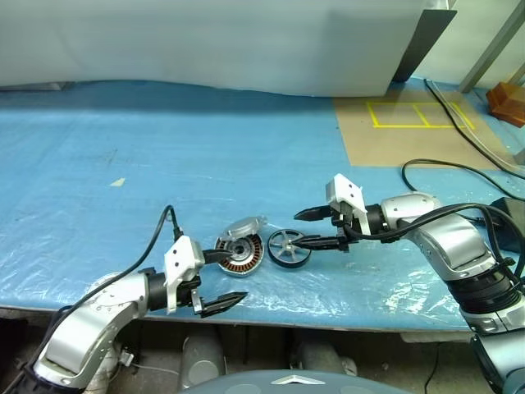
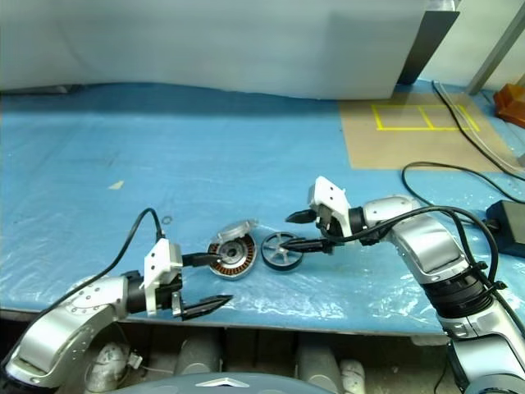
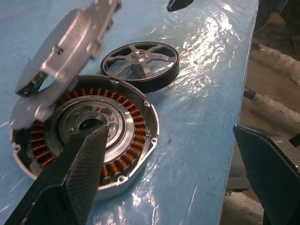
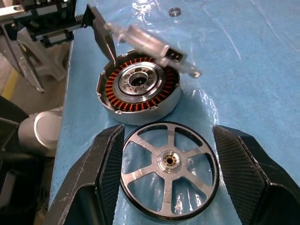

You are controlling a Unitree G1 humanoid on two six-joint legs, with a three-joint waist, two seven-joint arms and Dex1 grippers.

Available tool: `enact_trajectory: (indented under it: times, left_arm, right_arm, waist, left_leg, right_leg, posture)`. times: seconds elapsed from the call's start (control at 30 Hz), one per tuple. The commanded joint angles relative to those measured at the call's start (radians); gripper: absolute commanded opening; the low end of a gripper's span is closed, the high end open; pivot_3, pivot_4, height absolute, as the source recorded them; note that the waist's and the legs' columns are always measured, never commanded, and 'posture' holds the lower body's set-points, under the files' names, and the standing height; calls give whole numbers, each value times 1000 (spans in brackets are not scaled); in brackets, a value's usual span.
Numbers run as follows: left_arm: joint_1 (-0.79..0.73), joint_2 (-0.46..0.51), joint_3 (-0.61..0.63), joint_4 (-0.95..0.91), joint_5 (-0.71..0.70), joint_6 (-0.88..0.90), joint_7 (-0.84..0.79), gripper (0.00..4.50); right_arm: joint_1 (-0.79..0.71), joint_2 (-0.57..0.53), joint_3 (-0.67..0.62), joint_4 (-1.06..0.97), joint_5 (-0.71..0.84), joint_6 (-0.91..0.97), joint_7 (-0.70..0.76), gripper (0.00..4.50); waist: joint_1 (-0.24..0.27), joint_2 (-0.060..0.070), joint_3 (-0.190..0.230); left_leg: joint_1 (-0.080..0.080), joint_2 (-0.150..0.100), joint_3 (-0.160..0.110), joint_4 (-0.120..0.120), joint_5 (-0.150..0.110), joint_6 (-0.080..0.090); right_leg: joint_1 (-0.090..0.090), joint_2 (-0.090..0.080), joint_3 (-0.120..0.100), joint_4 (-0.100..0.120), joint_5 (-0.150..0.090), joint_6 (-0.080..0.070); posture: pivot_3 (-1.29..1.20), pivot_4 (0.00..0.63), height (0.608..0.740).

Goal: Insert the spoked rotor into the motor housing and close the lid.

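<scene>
Still rotorless: motor housing (image 1: 240,254), lid (image 1: 245,226) ajar

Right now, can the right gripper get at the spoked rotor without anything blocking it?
Probably yes. The right gripper is open, with one finger on each side of the spoked rotor, which lies flat on the table. The motor housing sits just beyond the rotor, outside the jaws.
</scene>
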Motion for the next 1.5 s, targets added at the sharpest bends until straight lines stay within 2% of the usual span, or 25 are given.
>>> enact_trajectory:
  times: [0.03,0.17,0.37,0.5,0.73,0.8,0.97,1.07,1.13,1.27,1.4,1.5]
  left_arm:
    - [-60,-33,-22,44,32,-59,5,4500]
    - [-164,-78,14,103,21,-68,27,4500]
    - [-249,-86,80,121,-63,-14,19,4500]
    - [-272,-91,101,122,-110,25,20,4500]
    - [-275,-89,100,108,-113,40,31,4500]
    - [-265,-76,108,81,-143,71,23,4500]
    - [-187,41,130,29,-166,82,-77,4500]
    - [-112,152,186,109,-95,-2,-159,4500]
    - [-99,179,219,157,-77,-41,-167,4500]
    - [-209,157,317,358,11,-109,-10,4500]
    - [-186,179,322,392,5,-89,-60,4500]
    - [-212,131,334,458,39,-136,1,4500]
  right_arm:
    - [22,1,-33,-33,12,-3,-14,3127]
    - [46,7,-45,-57,22,9,-35,3127]
    - [70,21,-67,-89,46,48,-70,3127]
    - [77,29,-66,-103,52,63,-85,3127]
    - [75,37,-64,-109,61,78,-100,3127]
    - [70,33,-62,-108,63,79,-93,3127]
    - [65,24,-57,-112,82,93,-63,3127]
    - [53,27,-46,-95,67,76,-55,3127]
    - [48,32,-42,-84,59,65,-53,3127]
    - [44,56,-33,-64,45,50,-70,3127]
    - [55,85,-38,-63,58,63,-93,3127]
    - [58,112,-58,-49,49,43,-132,3127]
  waist:
    - [0,0,0]
    - [0,0,0]
    - [-1,0,0]
    - [1,0,0]
    - [0,0,0]
    - [0,0,0]
    - [-2,0,0]
    - [-3,0,0]
    - [-2,0,0]
    - [10,0,1]
    - [3,0,0]
    - [-1,0,0]
  left_leg:
    - [0,0,0,0,0,0]
    - [0,0,0,2,0,0]
    - [-1,0,0,2,0,0]
    - [-1,0,0,2,0,0]
    - [-1,0,0,2,0,0]
    - [-1,0,0,2,0,0]
    - [0,0,0,0,0,0]
    - [0,0,0,0,0,0]
    - [0,0,0,-1,0,0]
    - [0,0,0,1,0,0]
    - [-1,-1,0,1,0,0]
    - [-1,-1,0,-1,0,0]
  right_leg:
    - [0,0,0,1,0,0]
    - [0,0,1,2,0,0]
    - [-1,0,1,2,0,0]
    - [-1,0,0,2,0,0]
    - [-1,0,0,2,0,0]
    - [-1,0,0,2,0,0]
    - [-2,1,0,1,0,0]
    - [-2,1,0,1,0,0]
    - [-2,1,0,1,0,0]
    - [-1,-1,0,1,0,0]
    - [-1,-1,0,1,0,0]
    - [-2,0,-1,0,0,0]
  posture:
    - [0,150,740]
    - [0,150,740]
    - [0,150,740]
    - [0,150,740]
    - [0,150,740]
    - [0,150,740]
    - [0,150,740]
    - [0,150,740]
    - [0,150,740]
    - [0,150,740]
    - [0,150,740]
    - [0,150,740]
